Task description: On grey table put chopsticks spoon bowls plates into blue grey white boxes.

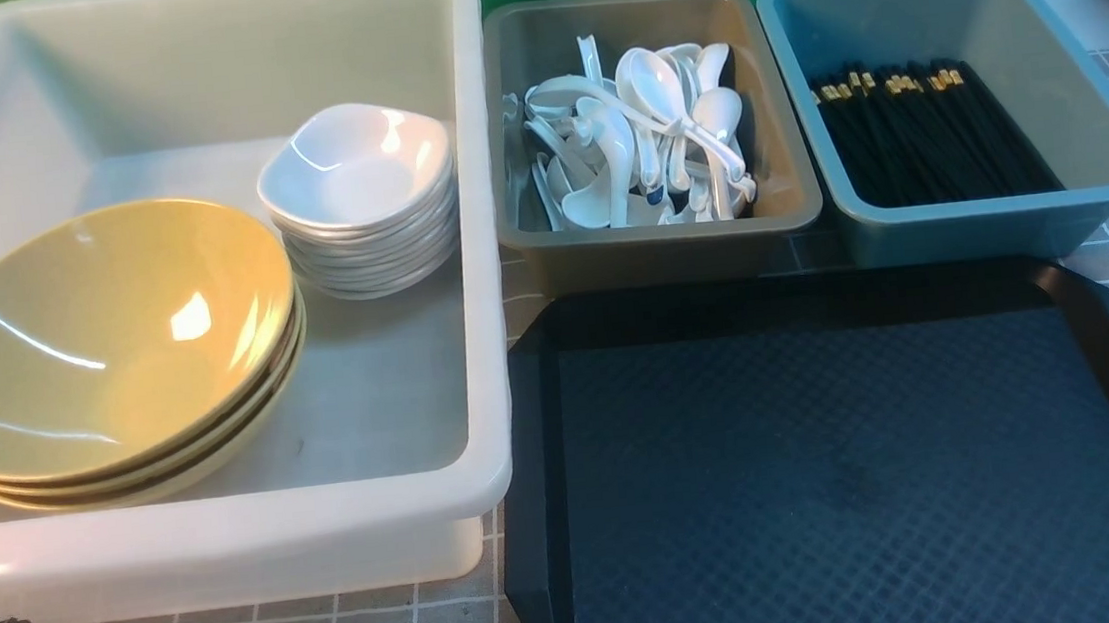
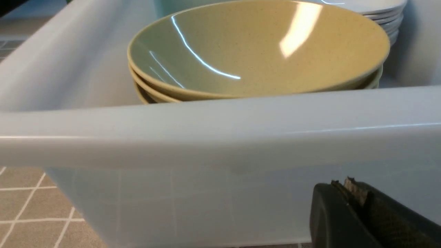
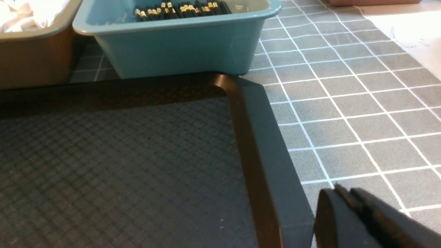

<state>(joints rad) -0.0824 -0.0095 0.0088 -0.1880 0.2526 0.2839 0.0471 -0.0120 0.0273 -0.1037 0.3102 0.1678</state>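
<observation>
Left end effector point(image 2: 348, 193) sits closed just outside white box point(image 2: 220, 134) rim.

Stacked yellow bowls point(image 1: 106, 351) and white plates point(image 1: 359, 198) sit in the white box point(image 1: 233, 540); spoons point(image 1: 640, 138) grey box point(image 1: 659, 242), chopsticks point(image 1: 930, 133) blue box point(image 1: 989, 223).

Yellow-green bowls point(image 1: 105, 341), white spoons point(image 1: 640, 138), black chopsticks point(image 1: 930, 133), diamond-patterned dark tray point(image 1: 850, 476)
</observation>
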